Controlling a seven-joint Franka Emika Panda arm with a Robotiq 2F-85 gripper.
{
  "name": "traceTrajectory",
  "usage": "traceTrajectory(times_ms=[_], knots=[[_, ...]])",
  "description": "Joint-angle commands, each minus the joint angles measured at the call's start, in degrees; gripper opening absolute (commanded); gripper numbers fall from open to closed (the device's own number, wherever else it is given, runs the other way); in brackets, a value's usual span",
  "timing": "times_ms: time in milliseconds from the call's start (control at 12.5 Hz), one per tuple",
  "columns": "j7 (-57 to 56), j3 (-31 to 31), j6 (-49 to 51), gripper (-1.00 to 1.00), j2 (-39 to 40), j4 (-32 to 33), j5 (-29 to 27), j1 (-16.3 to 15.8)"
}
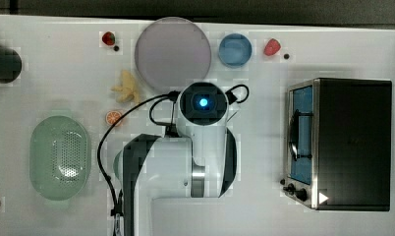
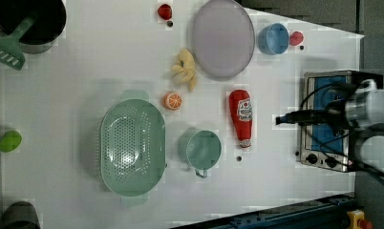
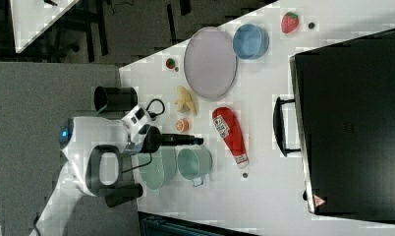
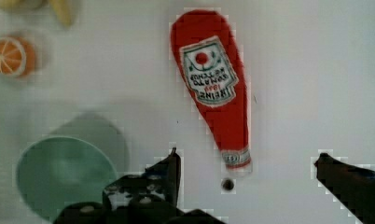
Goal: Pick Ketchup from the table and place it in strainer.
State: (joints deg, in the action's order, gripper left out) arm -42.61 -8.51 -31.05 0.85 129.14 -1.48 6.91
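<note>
The Ketchup (image 2: pixel 241 117) is a red bottle with a white label, lying flat on the white table. It appears again in the right view (image 3: pixel 230 132) and the wrist view (image 4: pixel 213 84). My gripper (image 4: pixel 248 161) hangs open above the table, its two dark fingers well apart, and the bottle's capped end lies just ahead of the gap between them. The left view has the gripper (image 2: pixel 278 119) to the bottle's right. The strainer (image 2: pixel 130 148), a pale mint-green oval basket with a dotted bottom, holds nothing and sits at the top view's left (image 1: pixel 60 157).
A teal cup (image 2: pixel 202 149) stands between strainer and bottle. An orange slice (image 2: pixel 173 100), bananas (image 2: pixel 185 71), a grey plate (image 2: pixel 222 38), a blue bowl (image 2: pixel 272 38) and two strawberries (image 2: pixel 165 11) (image 2: pixel 296 37) lie around. A toaster oven (image 2: pixel 324 124) stands at the left view's right.
</note>
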Motion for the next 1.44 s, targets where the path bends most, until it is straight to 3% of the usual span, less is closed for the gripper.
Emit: traceTrajectory(times_ms=[80,480,1280,1360,1440], knots=[[-15.2,-0.1,-7.4,1.00,-0.4,2.7,-0.2,0.4],[-16.3,-0.1,-21.1,1.00,6.5,7.9,1.5,0.3],[-15.7,0.4,-36.4,1.00,20.6,8.5,2.0,0.3],[-15.6,0.6,-36.8,0.92,21.2,8.5,2.0,0.3],[-15.6,0.6,-36.7,0.68,21.4,8.6,2.0,0.3]])
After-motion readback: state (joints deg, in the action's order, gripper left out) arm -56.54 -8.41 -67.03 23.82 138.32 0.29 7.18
